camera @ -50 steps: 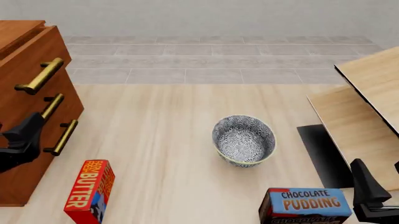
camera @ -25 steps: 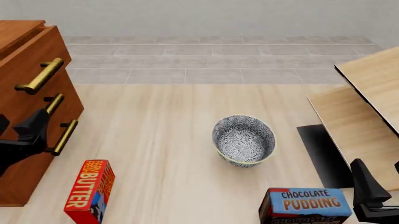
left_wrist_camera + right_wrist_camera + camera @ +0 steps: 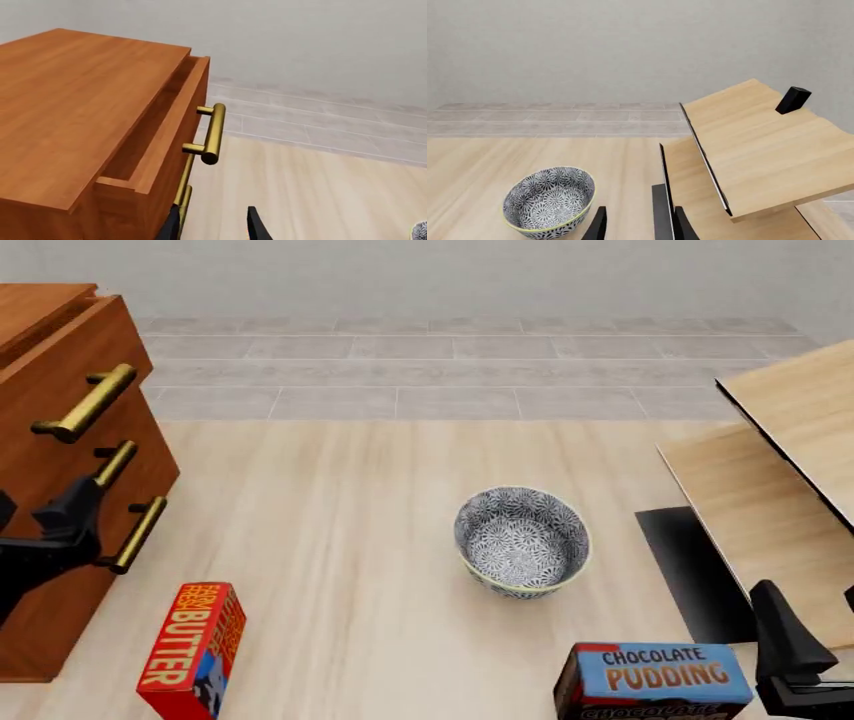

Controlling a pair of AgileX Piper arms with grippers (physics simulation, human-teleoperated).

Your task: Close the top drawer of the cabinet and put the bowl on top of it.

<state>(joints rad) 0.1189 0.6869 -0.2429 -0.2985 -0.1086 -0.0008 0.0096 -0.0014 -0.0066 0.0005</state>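
Observation:
The reddish-brown cabinet (image 3: 54, 350) stands at the left edge of the table. Its top drawer (image 3: 170, 145) is pulled out a little, with a gap showing behind its front, and its brass handle (image 3: 88, 400) sticks out above the two lower handles. My left gripper (image 3: 60, 530) hangs low in front of the lower drawers, open and empty; its fingertips (image 3: 256, 227) show under the top handle (image 3: 212, 132). The patterned bowl (image 3: 522, 540) sits upright in the middle of the table. My right gripper (image 3: 790, 655) is at the front right, open, with the bowl (image 3: 549, 201) ahead of it.
A red butter box (image 3: 194, 648) stands at the front left and a chocolate pudding box (image 3: 654, 680) at the front right, next to my right gripper. Pale light-wood furniture (image 3: 787, 460) with a dark edge fills the right side. A small black block (image 3: 794, 100) sits on it.
My left gripper has shifted slightly to the right, closer to the lower drawer handles. The bowl, the boxes and the right arm have not moved.

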